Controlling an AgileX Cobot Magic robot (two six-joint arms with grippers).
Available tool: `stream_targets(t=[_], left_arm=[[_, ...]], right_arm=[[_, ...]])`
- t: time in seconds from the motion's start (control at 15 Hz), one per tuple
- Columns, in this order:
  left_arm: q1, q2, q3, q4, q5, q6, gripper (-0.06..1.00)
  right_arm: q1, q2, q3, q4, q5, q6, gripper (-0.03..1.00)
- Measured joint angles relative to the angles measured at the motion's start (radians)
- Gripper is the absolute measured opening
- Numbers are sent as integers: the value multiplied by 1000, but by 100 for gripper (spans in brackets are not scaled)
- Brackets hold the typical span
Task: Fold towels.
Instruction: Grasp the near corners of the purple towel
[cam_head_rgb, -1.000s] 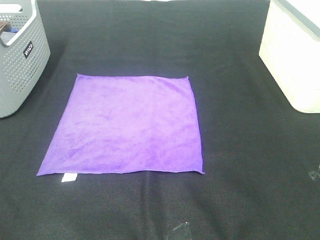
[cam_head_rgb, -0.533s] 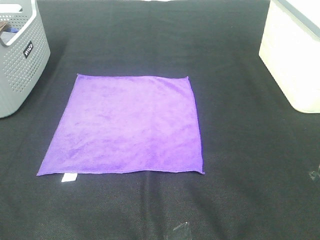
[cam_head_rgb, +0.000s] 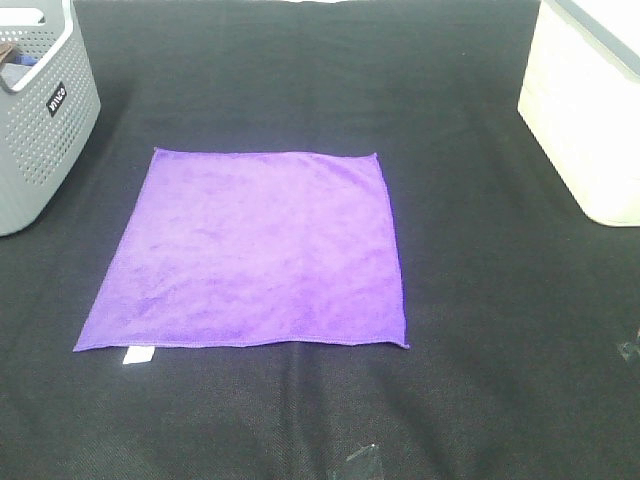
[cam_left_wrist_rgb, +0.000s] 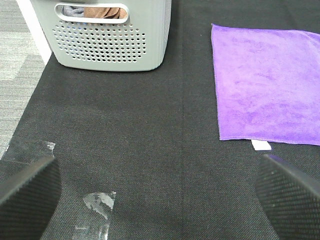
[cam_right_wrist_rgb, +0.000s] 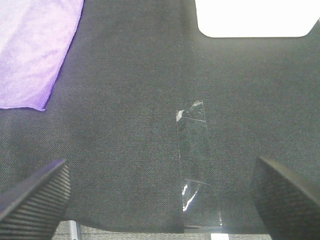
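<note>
One purple towel, square and fuzzy, spread flat and unfolded on the black mat, near the middle of the high view and a shade toward 9 o'clock. Shows a stitched hem along every edge, all four edges lying flat, and a small white tag poking out at the 7 o'clock corner. At 10 o'clock from the towel, apart from it, a grey perforated basket with a dark label on its wall; through the handle slot, in the left wrist view, brown and grey cloth inside. At 2 o'clock, well apart, a white bin, its inside hidden. At 5 o'clock from the towel, by the mat's near edge, a strip of clear tape stuck down. Left gripper: jaws spread as wide as they go, two dark ribbed fingertips in view, only bare mat between them, gripping nothing; tagged corner of the towel ahead, not touched. Right gripper: likewise wide open and empty, above the mat with a tape strip showing between the fingertips, a towel corner near but apart.
</note>
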Motion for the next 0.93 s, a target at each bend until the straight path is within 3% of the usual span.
stream_targets(t=[0.27,0.47,0.53,0.67,0.73,0.8,0.93], left_arm=[[0,68,-29,0,37,0,99],[0,467,-196,-7,130,0,99],[0,650,-247,-12,128,24,99],[0,828,-282,-46,89,80,99],[2,910,-303,-97,68,132,99],[19,989,-318,-179,62,208,99],[67,1135,-325,-355,54,355,99]], right_arm=[[0,146,-63,38,40,-5,93],[0,595,-150,120,23,23,93],[0,841,-208,246,-28,-88,93],[0,1050,-266,439,-72,-263,93],[-1,1227,-330,618,-77,-428,93],[-18,1316,-375,722,-61,-517,93],[-63,1433,-429,829,-12,-616,93]])
